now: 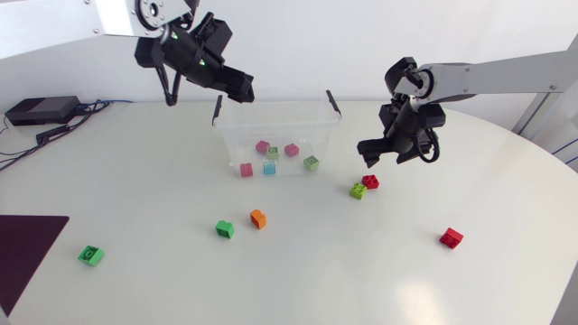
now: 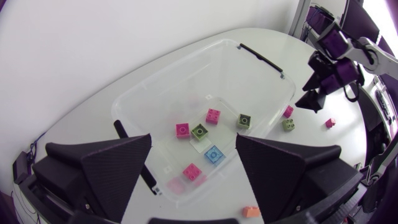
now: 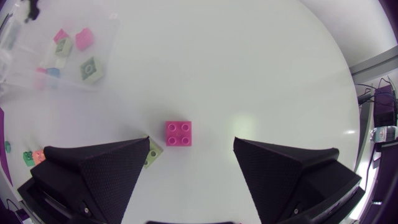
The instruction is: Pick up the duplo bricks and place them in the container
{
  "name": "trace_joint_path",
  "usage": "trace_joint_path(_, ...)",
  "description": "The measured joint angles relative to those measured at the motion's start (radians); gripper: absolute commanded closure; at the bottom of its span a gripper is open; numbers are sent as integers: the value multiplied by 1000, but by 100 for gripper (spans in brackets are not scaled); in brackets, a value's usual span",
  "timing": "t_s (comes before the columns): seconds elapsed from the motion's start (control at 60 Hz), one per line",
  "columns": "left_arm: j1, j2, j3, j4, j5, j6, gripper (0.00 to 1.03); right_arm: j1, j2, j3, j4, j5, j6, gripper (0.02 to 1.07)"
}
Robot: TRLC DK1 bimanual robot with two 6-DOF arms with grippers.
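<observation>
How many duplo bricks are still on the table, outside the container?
6: green brick by the dark mat; dark green brick and orange brick before the container; olive brick and red brick right of it; second red brick farthest right.

The container is clear, glossy plastic; the orange brick is smooth plastic; the table is matt white.

Silver-grey links, black joints, matte black left hand, right hand, broad wedge fingers, green lights
</observation>
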Motion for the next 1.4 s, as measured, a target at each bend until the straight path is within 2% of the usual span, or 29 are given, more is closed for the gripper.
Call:
trace_joint_path(0.183,-11,-201,-151,-27,-42,9,5,-10,96,50,0,14,-15,12)
trace_joint_path(0.35,-3,-338,-361,-76,-58,27,5,-8,143,74,0,14,-18,12)
trace_joint_path(0.617,1,-413,-622,-81,-63,30,5,-2,166,80,0,14,-22,12)
trace_joint_path(0.883,-38,-414,-797,-15,-88,26,5,21,184,79,12,14,-37,22)
trace_joint_path(0.917,-45,-413,-807,-9,-96,25,5,21,190,79,12,14,-42,31)
trace_joint_path(0.967,-60,-407,-829,13,-104,19,5,21,202,76,15,14,-45,37)
trace_joint_path(1.0,-72,-400,-843,24,-107,17,5,20,205,72,19,12,-47,47)
trace_joint_path(1.117,-104,-361,-882,74,-122,-5,6,22,204,56,45,10,-64,71)
trace_joint_path(1.167,-112,-339,-889,91,-127,-8,6,26,201,50,54,6,-68,86)
trace_joint_path(1.4,-130,-262,-891,163,-150,-35,7,26,138,-28,68,7,-89,87)
